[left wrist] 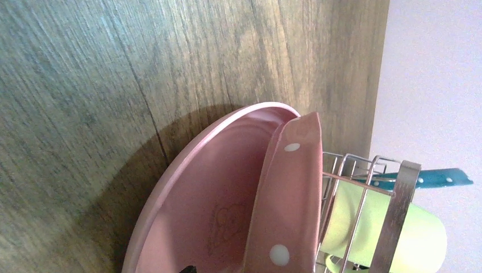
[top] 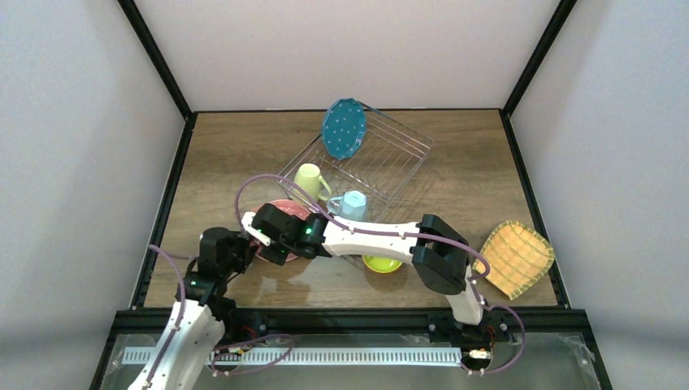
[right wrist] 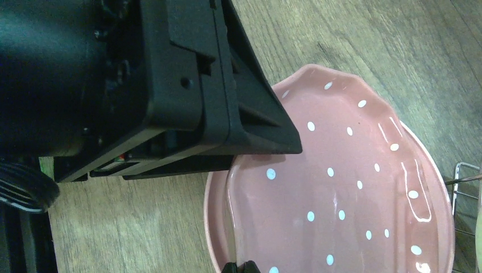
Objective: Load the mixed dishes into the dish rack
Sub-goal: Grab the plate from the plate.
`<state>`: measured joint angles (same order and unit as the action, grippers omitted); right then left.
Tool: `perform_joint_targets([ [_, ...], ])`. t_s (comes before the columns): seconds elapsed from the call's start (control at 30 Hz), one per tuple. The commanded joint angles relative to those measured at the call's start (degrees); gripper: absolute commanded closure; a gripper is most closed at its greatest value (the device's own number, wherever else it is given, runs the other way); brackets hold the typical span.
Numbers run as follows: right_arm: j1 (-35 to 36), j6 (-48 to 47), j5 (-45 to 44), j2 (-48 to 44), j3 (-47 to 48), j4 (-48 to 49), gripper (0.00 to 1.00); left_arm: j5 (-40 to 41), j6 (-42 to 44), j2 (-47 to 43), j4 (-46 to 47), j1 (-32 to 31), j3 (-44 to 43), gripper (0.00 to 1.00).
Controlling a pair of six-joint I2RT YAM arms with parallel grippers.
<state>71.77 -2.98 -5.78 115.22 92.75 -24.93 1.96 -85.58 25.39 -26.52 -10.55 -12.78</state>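
Pink dotted plate (right wrist: 341, 187), partly cropped

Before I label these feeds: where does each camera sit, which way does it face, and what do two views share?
Top external: above, behind the bases, looking down on the wooden table; both arms show.
Left wrist: low, facing across the pink white-dotted plate toward the silvery wire dish rack; own fingertip barely shows.
Right wrist: looking down on that plate; own fingertips at bottom, left end effector upper left.
Shared: both wrists see that plate.

pink white-dotted plate (right wrist: 352, 187), teal dotted plate (top: 344, 128)
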Motion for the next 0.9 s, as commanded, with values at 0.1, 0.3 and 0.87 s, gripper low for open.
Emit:
perform_joint_targets([
  [0.1,-0.66,-0.03,-0.27,-3.12,2.27,0.26,0.99,-1.86,2.19,3.0,9.45,-0.09,1.58,0.0],
  [0.3,-0.75,0.1,0.07,-2.75,2.69,0.31,0.99,-4.96,4.08,6.43,14.47,-0.09,1.7,0.0],
  [0.87,-1.15,0.19,0.68,-3.2,2.85,-0.26,0.99,-9.0,6.57,11.65,22.42,-0.09,3.13,0.79],
])
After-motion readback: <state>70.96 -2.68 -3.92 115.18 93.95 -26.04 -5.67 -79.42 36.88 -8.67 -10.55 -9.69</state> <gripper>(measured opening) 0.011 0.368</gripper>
